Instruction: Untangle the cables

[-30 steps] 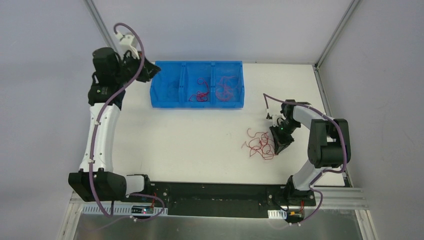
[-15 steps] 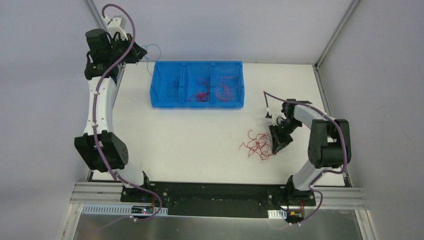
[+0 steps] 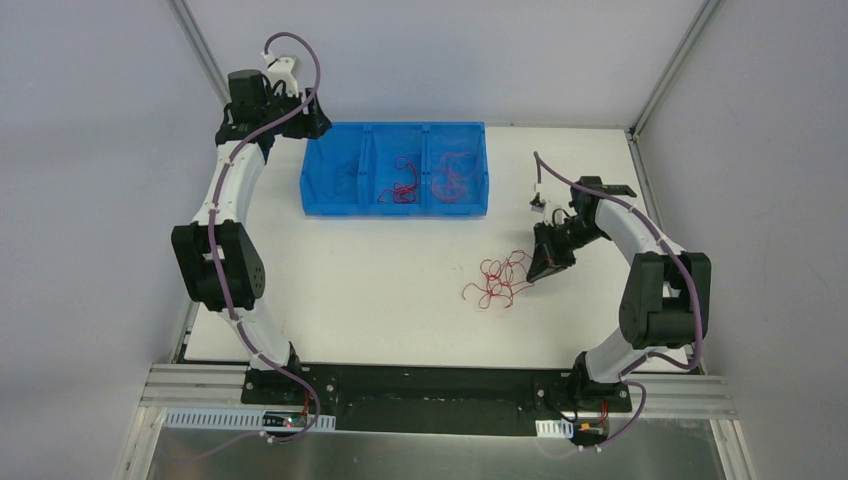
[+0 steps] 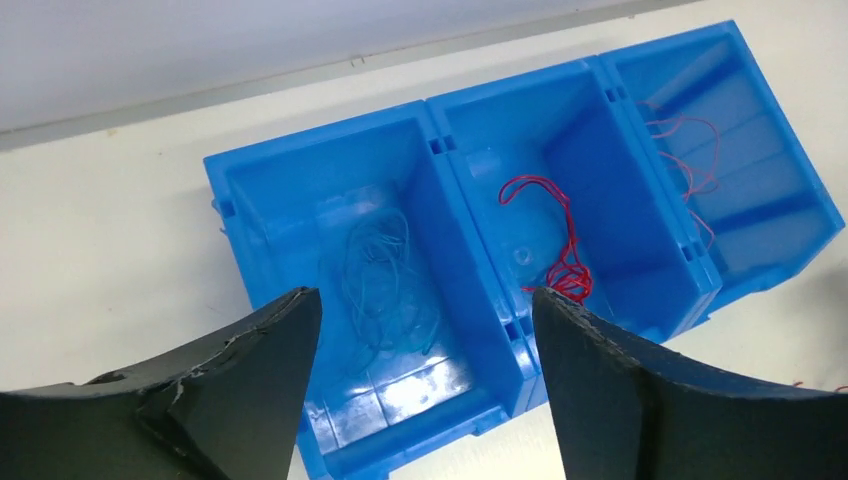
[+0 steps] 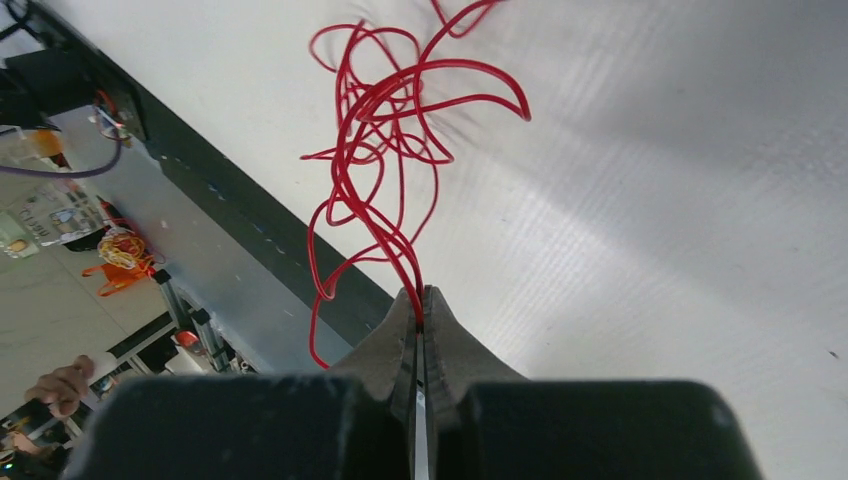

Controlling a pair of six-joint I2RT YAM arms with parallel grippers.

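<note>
Tabletop (image 3: 380, 290) white; walls (image 3: 450, 60) grey; cables (image 3: 497, 283) red

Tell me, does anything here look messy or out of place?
Yes: a knot of red wires is out on the table, outside the blue bin where other wires lie sorted. The right tool pinches some strands.

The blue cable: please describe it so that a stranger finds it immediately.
A blue bin with three compartments stands at the table's far side. The blue cable lies curled in the leftmost one. Only it is pale blue; beside it lie red cables.
</note>
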